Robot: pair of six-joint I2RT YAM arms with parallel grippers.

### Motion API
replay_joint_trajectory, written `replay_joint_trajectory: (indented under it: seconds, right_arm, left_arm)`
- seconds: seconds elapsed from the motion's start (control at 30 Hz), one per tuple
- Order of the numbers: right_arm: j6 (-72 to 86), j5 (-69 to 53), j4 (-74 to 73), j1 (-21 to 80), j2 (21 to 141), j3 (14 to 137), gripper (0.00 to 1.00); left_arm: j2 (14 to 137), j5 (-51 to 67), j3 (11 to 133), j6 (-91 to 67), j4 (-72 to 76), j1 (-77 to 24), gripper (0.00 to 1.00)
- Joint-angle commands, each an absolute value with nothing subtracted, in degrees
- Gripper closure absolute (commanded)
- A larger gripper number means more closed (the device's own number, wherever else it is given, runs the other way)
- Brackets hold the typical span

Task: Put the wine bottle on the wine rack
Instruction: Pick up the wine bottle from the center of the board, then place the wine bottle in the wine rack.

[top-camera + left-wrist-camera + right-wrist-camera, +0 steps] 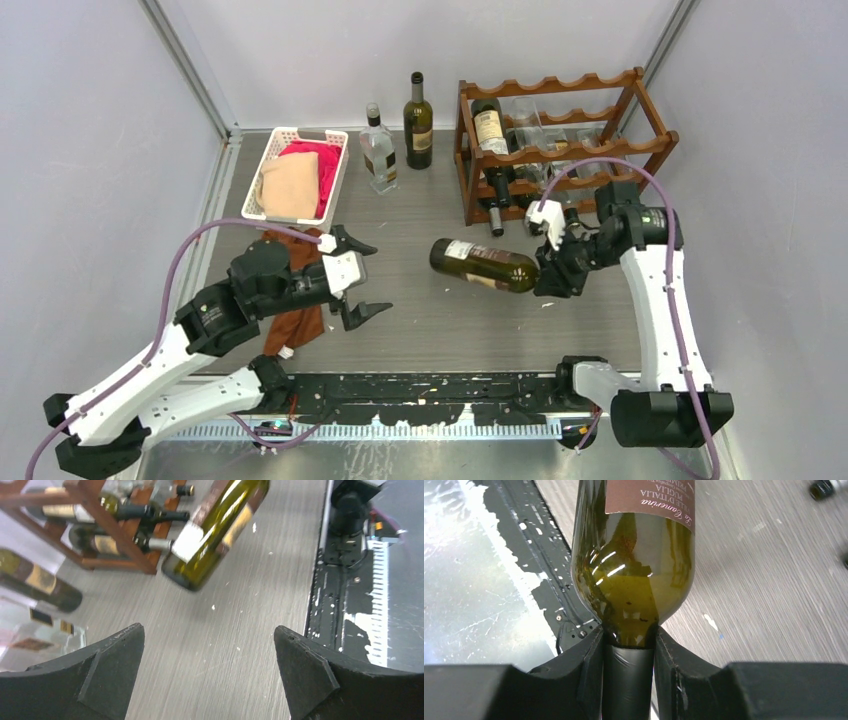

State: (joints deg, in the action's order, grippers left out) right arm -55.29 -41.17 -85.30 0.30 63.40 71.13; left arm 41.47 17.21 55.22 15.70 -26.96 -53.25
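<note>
Wine bottle [485,265] near tabletop centre, roughly level, lifted, neck pinched in right hand [629,662]. Left hand [374,279] spread wide, empty. Advice: firm neck grip, base first into free cradle of wine rack [560,150], far right corner, clear of stored bottles [490,130].

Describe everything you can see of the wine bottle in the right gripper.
The wine bottle is see-through olive-green glass with a brown label in pale lettering, a lighter second label and a black capsule on its neck. It lies nearly level in front of the wine rack, base pointing left. The right gripper clamps its neck from both sides. The base clears the table.
</note>
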Motion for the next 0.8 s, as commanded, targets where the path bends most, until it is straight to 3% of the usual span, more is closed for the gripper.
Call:
replay_joint_trajectory:
  seconds: [0.0,0.2,0.47,0.77]
  right_arm:
    - [-54.85,-38.96,-88.46,-6.45,61.75,78.62,0.99]
    - [-59.35,-30.8,-99.13,-16.31,67.08,88.38,0.99]
    - [-59.33,-20.45,-99.14,-20.71,67.0,88.72,0.99]
    - [-64.36,-12.88,-99.18,-33.97,69.24,93.31,0.99]
  left_arm:
    - [43.28,7.95,53.33,11.99,-29.5,-53.44,0.0]
    - [46.58,0.4,49.24,11.51,-29.85,-53.01,0.01]
    - [47.52,0.4,47.77,12.35,-30.33,-52.38,0.05]
    - [46.11,-0.71,47.01,12.85,-29.75,-52.38,0.05]
